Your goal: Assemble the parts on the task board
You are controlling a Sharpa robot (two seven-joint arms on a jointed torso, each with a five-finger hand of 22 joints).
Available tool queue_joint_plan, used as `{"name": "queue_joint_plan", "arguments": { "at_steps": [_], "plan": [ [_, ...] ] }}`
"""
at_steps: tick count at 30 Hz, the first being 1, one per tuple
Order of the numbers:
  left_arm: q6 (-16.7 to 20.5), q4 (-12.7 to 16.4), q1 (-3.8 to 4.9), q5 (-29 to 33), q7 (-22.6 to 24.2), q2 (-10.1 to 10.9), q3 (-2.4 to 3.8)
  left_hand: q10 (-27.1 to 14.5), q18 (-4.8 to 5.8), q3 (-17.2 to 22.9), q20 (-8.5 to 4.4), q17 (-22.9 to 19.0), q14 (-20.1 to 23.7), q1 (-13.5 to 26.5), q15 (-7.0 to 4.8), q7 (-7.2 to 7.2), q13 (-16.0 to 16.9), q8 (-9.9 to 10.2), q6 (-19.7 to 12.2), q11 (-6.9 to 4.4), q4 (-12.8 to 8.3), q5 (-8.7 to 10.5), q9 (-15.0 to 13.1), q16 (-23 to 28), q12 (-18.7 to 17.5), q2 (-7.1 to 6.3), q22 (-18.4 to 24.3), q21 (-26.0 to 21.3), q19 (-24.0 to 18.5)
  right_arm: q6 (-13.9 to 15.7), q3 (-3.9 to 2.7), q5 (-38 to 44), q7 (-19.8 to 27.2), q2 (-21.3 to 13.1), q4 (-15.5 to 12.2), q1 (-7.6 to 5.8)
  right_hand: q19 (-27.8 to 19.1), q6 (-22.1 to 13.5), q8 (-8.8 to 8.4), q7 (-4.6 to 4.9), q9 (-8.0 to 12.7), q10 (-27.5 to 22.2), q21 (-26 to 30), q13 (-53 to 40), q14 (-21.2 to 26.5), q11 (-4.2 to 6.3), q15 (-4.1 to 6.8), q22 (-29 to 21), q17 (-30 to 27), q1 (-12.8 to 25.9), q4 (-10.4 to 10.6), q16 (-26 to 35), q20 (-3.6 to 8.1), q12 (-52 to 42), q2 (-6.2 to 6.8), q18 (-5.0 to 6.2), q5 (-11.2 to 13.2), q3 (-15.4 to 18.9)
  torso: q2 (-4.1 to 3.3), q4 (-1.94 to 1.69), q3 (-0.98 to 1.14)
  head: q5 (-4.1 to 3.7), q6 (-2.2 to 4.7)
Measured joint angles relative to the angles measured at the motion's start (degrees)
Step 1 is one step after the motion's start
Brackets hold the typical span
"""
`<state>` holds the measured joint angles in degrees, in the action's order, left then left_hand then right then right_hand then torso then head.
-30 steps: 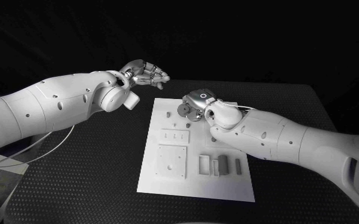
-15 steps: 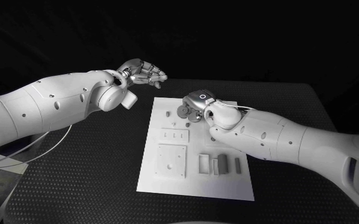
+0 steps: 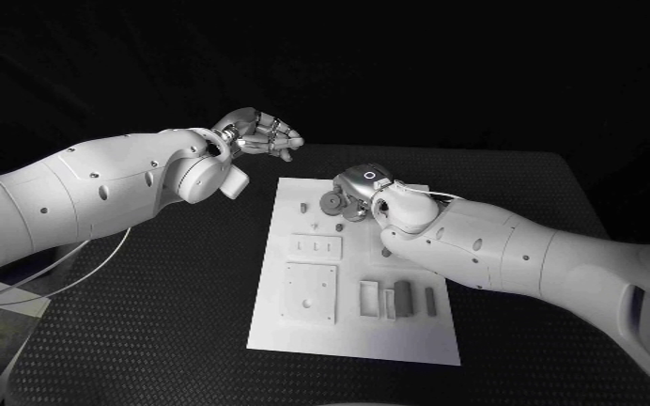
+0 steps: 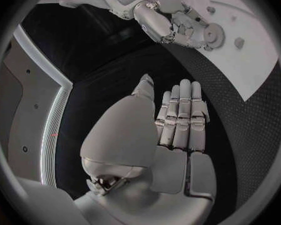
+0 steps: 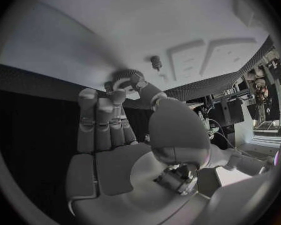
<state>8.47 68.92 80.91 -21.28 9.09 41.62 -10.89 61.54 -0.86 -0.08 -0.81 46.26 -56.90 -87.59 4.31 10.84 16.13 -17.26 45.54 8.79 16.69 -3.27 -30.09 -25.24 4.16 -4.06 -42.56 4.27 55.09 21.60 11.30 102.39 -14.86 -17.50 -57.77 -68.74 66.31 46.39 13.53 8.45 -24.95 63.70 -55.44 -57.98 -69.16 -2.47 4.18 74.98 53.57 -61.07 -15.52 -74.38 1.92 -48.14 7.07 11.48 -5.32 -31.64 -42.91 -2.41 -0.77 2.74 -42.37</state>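
Observation:
The white task board (image 3: 355, 338) lies in the middle of the black table. At its far end my right hand (image 3: 358, 187) reaches down and pinches a grey gear (image 3: 331, 201) with thumb and fingertips; the gear (image 5: 122, 77) sits against the board (image 5: 147, 25). A small peg (image 5: 156, 61) stands just beside it. My left hand (image 3: 257, 133) hovers above the table off the board's far left corner, fingers stretched out side by side and holding nothing (image 4: 178, 120). The left wrist view also catches the right hand (image 4: 172, 22) on the gear (image 4: 213, 35).
Nearer on the board lie two square plates (image 3: 315, 248) (image 3: 310, 295), a slotted frame (image 3: 368, 298) and two grey bars (image 3: 402, 293) (image 3: 431, 301). A small peg (image 3: 318, 226) stands between gear and plates. A cable loops off the table's left side (image 3: 82, 265).
The left hand has not moved since a second ago. The right hand stays on the gear, hardly moved.

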Motion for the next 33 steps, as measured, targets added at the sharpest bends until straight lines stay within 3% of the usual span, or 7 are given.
{"name": "queue_joint_plan", "arguments": {
  "at_steps": [4, 10, 17, 22, 30, 33],
  "plan": [
    [0.00, -0.05, 0.01, 0.00, 0.00, -0.16, 0.00, 0.00, 0.00, 0.00, 0.00, 0.00, 0.00, 0.00, 0.00, 0.00, 0.00, 0.00, 0.00, 0.00, 0.00, 0.00, 0.00, 0.00, 0.00, 0.00, 0.00, 0.00, 0.00, -1.95, -0.15, -3.47, 1.10, -0.11, 0.48, -0.19, -1.04, -4.01, -1.52, -0.62, 0.36, -1.76, 0.75, 0.21, 0.98, 0.76, 0.53, 0.00, 0.00, 2.32, 2.24, 0.63, -0.18, 0.29, -1.55, 0.00, 0.00, 0.22, 0.01, -0.02, 0.00, 0.02, 0.01],
    [0.00, -0.06, 0.01, 0.00, 0.00, -0.21, 0.00, -0.14, 0.00, 0.00, 0.00, 0.03, 0.00, 0.00, 0.00, 0.00, -0.01, 0.00, 0.00, 0.14, 0.00, 0.00, 0.01, 0.00, 0.00, 0.00, 0.00, 0.00, 0.00, -4.09, -0.07, -6.61, 2.69, -0.31, 0.70, -0.09, -1.50, -5.15, -1.97, -1.36, 0.76, -2.16, 0.76, 0.17, 1.82, 1.57, 1.24, 0.00, 0.22, 3.79, 3.47, 0.63, -0.17, 0.29, -3.46, 0.58, 0.00, 0.16, 0.00, -0.05, 0.00, 0.09, -0.06],
    [0.01, -0.03, 0.01, -0.02, -0.15, -0.12, 0.00, -0.21, 0.00, 0.00, 0.00, 0.05, 0.00, 0.00, 0.00, 0.00, -0.01, 0.00, 0.00, 0.21, 0.00, 0.00, 0.01, 0.00, 0.00, 0.00, 0.00, 0.00, 0.00, -4.96, -0.20, -8.53, 3.79, -0.77, 0.45, -0.31, -2.04, -4.97, -1.21, -1.45, 0.08, -2.16, 0.76, -0.09, 2.05, 1.56, 1.23, 0.00, 0.46, 3.64, 3.75, 0.63, -0.40, 0.29, -7.92, 0.95, 0.00, 0.17, 0.00, 0.01, 0.00, 0.23, -0.15],
    [0.02, 0.00, 0.01, -0.05, -0.27, -0.10, 0.00, -0.21, 0.00, 0.00, 0.00, 0.05, 0.00, 0.00, 0.00, 0.00, -0.01, 0.09, 0.00, 0.21, 0.00, 0.00, 0.01, 0.00, 0.00, 0.00, 0.00, 0.00, 0.00, -5.00, -0.23, -9.17, 3.90, -0.88, 0.42, -0.32, -2.25, -4.97, -1.00, -1.45, -0.06, -2.25, 0.76, -0.16, 2.13, 1.48, 1.16, 0.00, 0.52, 3.51, 3.35, 0.63, -0.22, 0.29, -9.15, 0.99, 0.00, 0.07, 0.01, 0.02, 0.01, 0.27, -0.20],
    [0.04, 0.04, 0.02, -0.06, -0.40, 0.07, 0.00, -0.21, 0.00, 0.00, 0.00, 0.10, 0.00, 0.00, 0.00, 0.00, -0.02, 0.24, 0.00, 0.21, 0.00, 0.00, 0.02, 0.00, 0.00, 0.00, 0.05, 0.00, 0.00, -4.23, -0.21, -9.69, 3.96, -1.81, -0.43, -0.24, -2.26, -5.01, -0.50, -1.02, -0.27, -2.38, 0.71, -0.22, 2.34, 1.34, 0.95, 0.00, 0.58, 3.46, 2.55, 0.63, -0.22, 0.05, -9.20, 0.99, 0.00, 0.08, 0.01, 0.04, 0.03, 0.27, -0.19],
    [0.04, 0.04, 0.02, -0.07, -0.42, 0.08, 0.00, -0.33, 0.00, 0.00, 0.00, 0.10, 0.00, 0.00, 0.00, 0.00, -0.02, 0.24, 0.00, 0.33, 0.00, 0.00, 0.02, 0.00, 0.00, 0.00, 0.05, 0.00, 0.00, -3.61, -1.12, -9.79, 3.61, -2.86, -1.69, -0.03, -2.26, -4.98, -0.34, -1.00, -0.30, -2.25, 0.30, -0.22, 2.18, 1.21, 0.78, 0.00, 0.58, 3.30, 1.63, 0.33, -0.22, -0.24, -9.04, 0.99, 0.00, -0.01, 0.01, 0.09, 0.03, 0.27, -0.03]
  ]
}}
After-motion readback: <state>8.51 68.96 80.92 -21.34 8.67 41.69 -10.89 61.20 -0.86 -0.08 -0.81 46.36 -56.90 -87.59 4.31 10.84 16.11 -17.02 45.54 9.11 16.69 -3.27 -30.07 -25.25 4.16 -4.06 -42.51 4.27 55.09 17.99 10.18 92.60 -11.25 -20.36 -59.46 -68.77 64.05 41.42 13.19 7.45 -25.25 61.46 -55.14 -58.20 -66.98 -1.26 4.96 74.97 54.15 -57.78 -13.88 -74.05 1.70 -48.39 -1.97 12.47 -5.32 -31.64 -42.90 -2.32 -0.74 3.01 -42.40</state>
